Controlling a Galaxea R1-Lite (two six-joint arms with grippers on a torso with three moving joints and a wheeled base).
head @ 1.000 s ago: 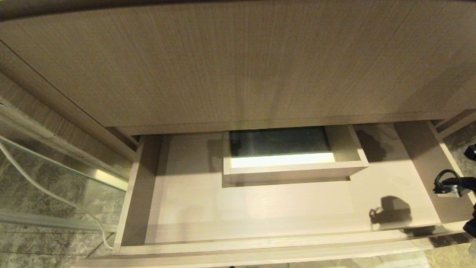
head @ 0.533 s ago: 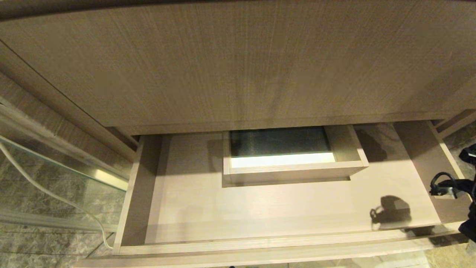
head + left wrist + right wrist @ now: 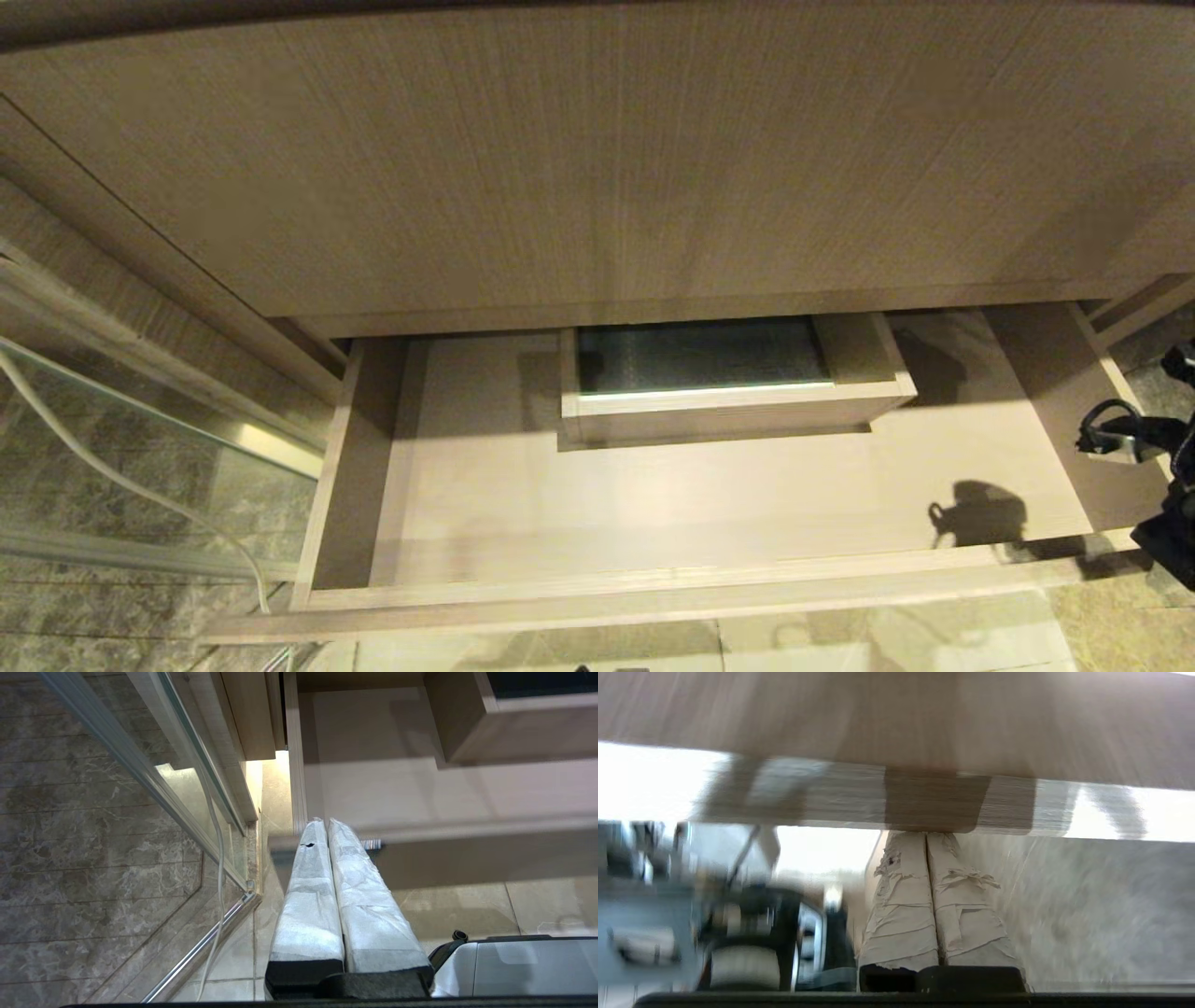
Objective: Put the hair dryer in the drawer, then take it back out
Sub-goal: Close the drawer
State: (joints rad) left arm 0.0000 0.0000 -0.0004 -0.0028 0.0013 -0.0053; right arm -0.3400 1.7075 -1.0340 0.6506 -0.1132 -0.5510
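The drawer [image 3: 653, 597] stands pulled out below the vanity, and its wood-grain floor is bare apart from the boxed cut-out [image 3: 728, 411] at the back. The hair dryer is out of view. My right arm [image 3: 1144, 443] hangs at the drawer's front right corner. In the right wrist view my right gripper [image 3: 927, 835] is shut on nothing, its wrapped tips up against the edge of a wood-grain board [image 3: 924, 798]. My left gripper [image 3: 322, 823] is shut and empty, parked low in front of the drawer's left front corner [image 3: 467, 830].
A taller wood-grain panel [image 3: 597, 159] overhangs the back of the drawer. A glass panel [image 3: 112, 448] with a white cable [image 3: 140, 485] stands to the left. Tiled floor [image 3: 840, 644] lies in front. My own base [image 3: 523, 966] sits below the left gripper.
The drawer has slid a little inward, so more of the boxed cut-out is under the panel. The right arm at the drawer's corner has shifted inward with it.
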